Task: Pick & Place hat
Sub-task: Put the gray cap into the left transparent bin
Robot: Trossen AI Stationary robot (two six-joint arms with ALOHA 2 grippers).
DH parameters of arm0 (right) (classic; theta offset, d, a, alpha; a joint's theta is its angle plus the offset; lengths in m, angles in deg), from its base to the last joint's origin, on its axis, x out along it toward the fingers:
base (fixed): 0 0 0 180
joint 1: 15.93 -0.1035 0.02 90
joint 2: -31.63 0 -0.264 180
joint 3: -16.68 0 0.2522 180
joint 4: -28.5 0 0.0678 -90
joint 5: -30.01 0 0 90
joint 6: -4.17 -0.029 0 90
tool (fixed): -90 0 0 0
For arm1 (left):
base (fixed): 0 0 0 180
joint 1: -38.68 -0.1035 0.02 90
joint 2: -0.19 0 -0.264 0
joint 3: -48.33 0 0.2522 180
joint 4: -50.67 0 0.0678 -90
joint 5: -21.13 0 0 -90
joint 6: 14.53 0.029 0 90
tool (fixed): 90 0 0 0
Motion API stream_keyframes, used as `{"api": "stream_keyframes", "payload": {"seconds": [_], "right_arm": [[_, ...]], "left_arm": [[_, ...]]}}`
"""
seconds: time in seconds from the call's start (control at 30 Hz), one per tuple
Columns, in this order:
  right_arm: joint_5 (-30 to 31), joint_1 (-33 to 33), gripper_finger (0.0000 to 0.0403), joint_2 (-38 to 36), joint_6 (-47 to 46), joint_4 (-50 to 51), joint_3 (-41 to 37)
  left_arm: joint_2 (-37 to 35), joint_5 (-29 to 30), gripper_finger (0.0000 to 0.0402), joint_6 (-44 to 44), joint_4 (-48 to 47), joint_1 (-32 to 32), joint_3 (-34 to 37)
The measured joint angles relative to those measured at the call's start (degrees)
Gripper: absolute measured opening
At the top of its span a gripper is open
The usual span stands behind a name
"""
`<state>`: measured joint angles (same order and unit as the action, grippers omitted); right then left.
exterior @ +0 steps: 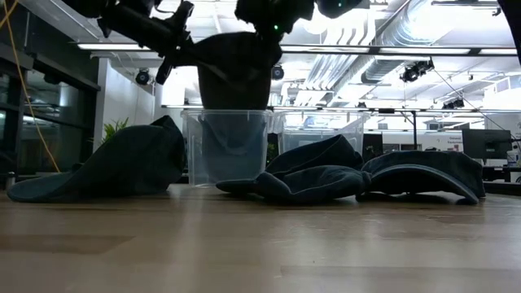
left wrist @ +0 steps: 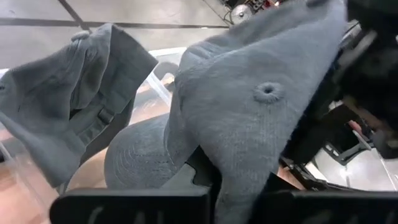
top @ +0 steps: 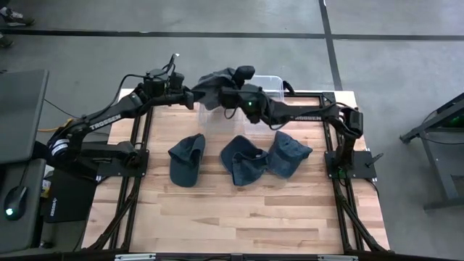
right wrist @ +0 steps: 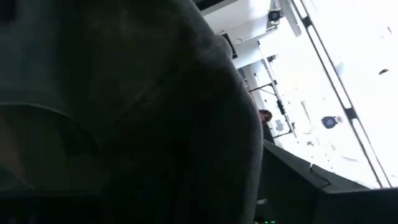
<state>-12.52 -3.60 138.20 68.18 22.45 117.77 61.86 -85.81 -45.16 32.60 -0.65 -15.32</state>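
A grey-blue hat (top: pixel 212 80) hangs in the air between both grippers, over a clear plastic bin (top: pixel 273 81) at the table's far edge. In the low view the hat (exterior: pixel 234 72) sags just above the bin's rim (exterior: pixel 228 114). My left gripper (top: pixel 191 96) comes at it from the left and is shut on the cloth. My right gripper (top: pixel 232 94) comes from the right, with its fingers buried in the hat. The left wrist view shows the hat's crown with an eyelet (left wrist: pixel 267 92) and its back strap (left wrist: pixel 93 115). My left gripper pinches a fold of the hat's crown cloth (left wrist: pixel 214 171) between its two fingers, coming roughly level from the table's left. The hat is lifted clear and drapes slack beyond the fingers. My right gripper is open against the hat's upper part (exterior: pixel 264 39) from the right and above. The cloth (right wrist: pixel 155 112) fills its wrist view and hides the place of contact.
Three more grey-blue hats lie on the wooden table in a row: one left (top: pixel 187 158), one in the middle (top: pixel 243 159), one right (top: pixel 288 154). The near half of the table (top: pixel 232 217) is bare wood. Black frame rails run along both sides.
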Motion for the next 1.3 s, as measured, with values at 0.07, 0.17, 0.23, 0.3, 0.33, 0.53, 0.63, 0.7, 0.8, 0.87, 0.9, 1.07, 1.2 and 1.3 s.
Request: {"api": "stream_keyframes", "payload": {"seconds": [0.07, 0.17, 0.23, 0.3, 0.33, 0.53, 0.63, 0.7, 0.8, 0.87, 0.9, 1.07, 1.2, 1.3], "right_arm": [[-1.3, 1.4, 0.0196, 0.0, -1.5, 0.8, 0.0], [-3.5, 3.4, 0.0196, 0.0, -3.8, 1.7, 0.0], [-4.9, 4.5, 0.0196, 0.0, -5.0, 2.3, 0.0], [-5.9, 5.2, 0.0196, 0.0, -5.0, 2.9, 0.0], [-6.0, 5.4, 0.0196, 0.0, -4.8, 2.9, 0.0], [-7.6, 5.8, 0.0197, 0.0, -3.6, 2.9, 0.0], [-8.9, 6.1, 0.0197, 0.0, -3.9, 2.9, 0.0], [-9.2, 6.4, 0.0197, 0.0, -5.0, 3.4, 0.0], [-10.8, 6.8, 0.0197, 0.0, -7.4, 5.7, 0.0], [-11.9, 6.9, 0.0197, 0.0, -8.5, 7.3, 0.0], [-12.4, 6.9, 0.0197, 0.0, -8.9, 8.1, 0.0], [-15.6, 6.5, 0.0197, -1.4, -11.1, 13.1, 0.0], [-18.5, 6.0, 0.0197, -4.5, -14.2, 15.5, 0.0], [-18.8, 5.6, 0.0197, -7.4, -14.6, 17.1, 0.0]], "left_arm": [[0.5, 0.1, 0.0003, -0.4, -0.2, 0.0, 0.0], [1.0, 1.5, 0.0002, -0.6, 0.0, 0.0, 0.0], [1.2, 2.9, 0.0002, -0.7, -0.1, 0.0, 0.0], [1.8, 3.6, 0.0002, -0.7, 0.1, 0.0, 0.0], [2.0, 3.8, 0.0002, -0.8, 0.1, 0.0, 0.0], [4.0, 4.1, 0.0002, -1.1, 0.0, 0.0, 0.0], [5.7, 5.4, 0.0002, -1.7, 0.1, 0.0, 0.0], [6.9, 5.9, 0.0002, -2.9, 0.2, 0.0, 0.0], [8.2, 6.0, 0.0006, -4.0, 0.4, 0.0, 0.0], [8.7, 6.0, 0.0008, -4.2, 0.7, 0.0, 0.0], [8.7, 6.2, 0.0008, -4.2, 0.8, 0.0, 0.0], [8.7, 7.5, 0.0006, -4.1, 0.8, 0.0, 0.0], [8.7, 7.5, 0.0006, -4.1, 0.9, 0.0, 0.0], [8.7, 7.5, 0.0006, -4.2, 1.2, 0.0, 0.0]]}}
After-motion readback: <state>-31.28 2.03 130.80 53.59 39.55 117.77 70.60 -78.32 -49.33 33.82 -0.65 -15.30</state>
